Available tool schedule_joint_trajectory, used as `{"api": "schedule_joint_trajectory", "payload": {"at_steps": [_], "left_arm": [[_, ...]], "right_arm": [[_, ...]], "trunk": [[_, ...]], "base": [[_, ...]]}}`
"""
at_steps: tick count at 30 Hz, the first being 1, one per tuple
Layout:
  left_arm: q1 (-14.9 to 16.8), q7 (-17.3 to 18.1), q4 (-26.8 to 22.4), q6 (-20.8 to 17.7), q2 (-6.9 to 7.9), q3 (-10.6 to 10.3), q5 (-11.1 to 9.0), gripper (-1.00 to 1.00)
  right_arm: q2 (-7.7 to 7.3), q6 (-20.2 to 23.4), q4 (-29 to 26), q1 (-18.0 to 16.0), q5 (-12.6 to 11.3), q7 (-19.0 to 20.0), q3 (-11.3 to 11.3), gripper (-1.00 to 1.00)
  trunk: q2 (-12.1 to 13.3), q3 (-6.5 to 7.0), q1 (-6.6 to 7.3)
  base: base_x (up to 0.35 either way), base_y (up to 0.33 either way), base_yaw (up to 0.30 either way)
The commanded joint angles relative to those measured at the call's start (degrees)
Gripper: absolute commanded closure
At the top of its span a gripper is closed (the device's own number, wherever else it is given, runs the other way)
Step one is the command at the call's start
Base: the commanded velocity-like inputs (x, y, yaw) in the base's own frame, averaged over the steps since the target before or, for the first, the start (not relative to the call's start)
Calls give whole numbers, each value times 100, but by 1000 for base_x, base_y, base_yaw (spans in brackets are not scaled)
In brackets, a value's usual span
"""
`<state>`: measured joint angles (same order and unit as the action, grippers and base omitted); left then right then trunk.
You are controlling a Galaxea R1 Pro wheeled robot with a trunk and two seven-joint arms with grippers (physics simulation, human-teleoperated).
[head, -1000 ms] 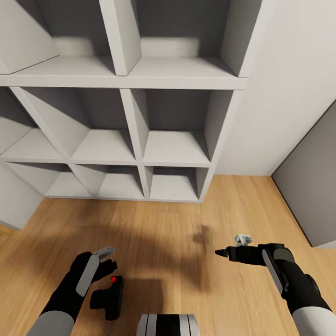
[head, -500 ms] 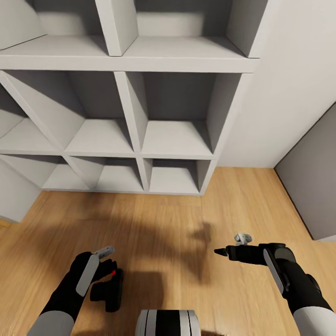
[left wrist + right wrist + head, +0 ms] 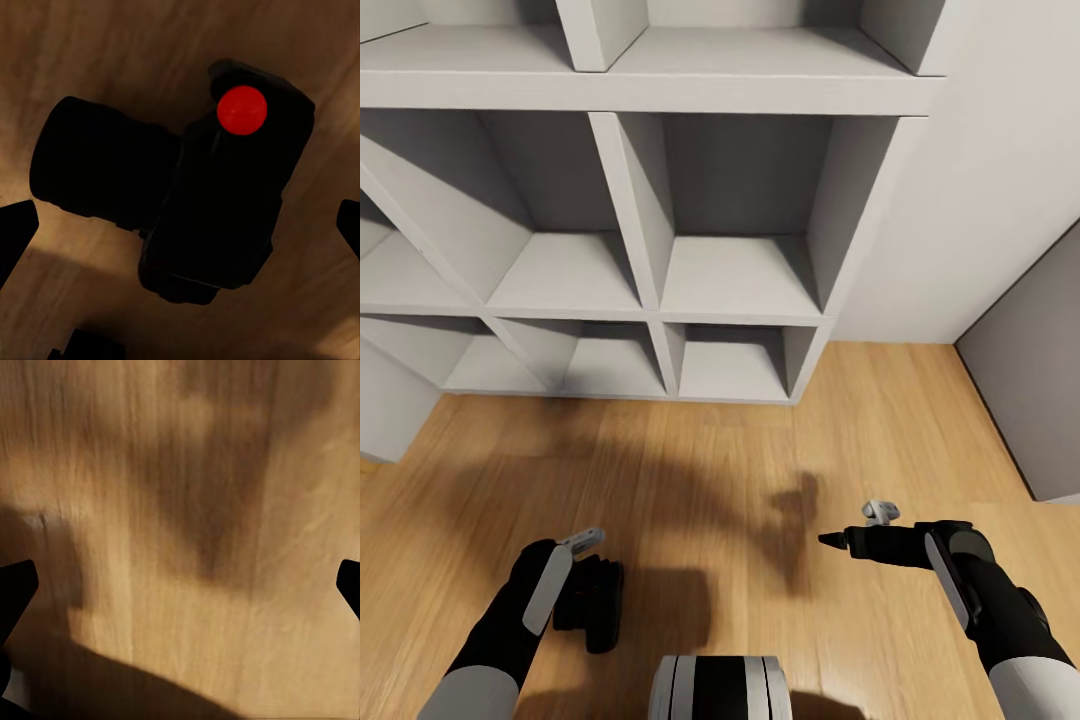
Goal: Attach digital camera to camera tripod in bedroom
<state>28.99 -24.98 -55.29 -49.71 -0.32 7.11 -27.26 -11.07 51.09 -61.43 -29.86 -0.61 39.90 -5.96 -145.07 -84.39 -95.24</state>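
Note:
The digital camera (image 3: pixel 596 612), small and black, lies on the light wood floor right under my left gripper (image 3: pixel 582 583). In the left wrist view the digital camera (image 3: pixel 217 210) shows its red dot and its lens barrel, and my left gripper (image 3: pixel 180 229) is open, its dark fingertips (image 3: pixel 15 232) wide apart on either side and not touching it. My right gripper (image 3: pixel 836 541) hovers over bare floor to the right. It is open too, with only floor planks between the fingertips (image 3: pixel 15 585). The camera tripod is out of view.
White cube shelves (image 3: pixel 630 220) stand ahead on the floor, with a white wall (image 3: pixel 1000 200) to their right and a grey panel (image 3: pixel 1030 390) at the far right. My own base (image 3: pixel 720 698) shows at the bottom edge. Open wood floor (image 3: pixel 710 480) lies between me and the shelves.
The whole view has shifted, and the shelves now sit higher in the picture. The digital camera has come in under my left gripper, which now hides its red dot in the head view.

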Motion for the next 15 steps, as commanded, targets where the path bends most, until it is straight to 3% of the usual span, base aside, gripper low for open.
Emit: {"api": "schedule_joint_trajectory", "payload": {"at_steps": [1,15], "left_arm": [[2,-50,-7,-16,-2,8,-60,-100],[2,5,-8,-21,-2,-6,-68,-100]], "right_arm": [[2,38,-3,-3,-2,17,-8,-100],[9,16,0,-3,17,17,-7,-100]], "trunk": [[-2,-4,1],[-2,-4,1]], "base": [[0,0,0],[0,0,0]]}}
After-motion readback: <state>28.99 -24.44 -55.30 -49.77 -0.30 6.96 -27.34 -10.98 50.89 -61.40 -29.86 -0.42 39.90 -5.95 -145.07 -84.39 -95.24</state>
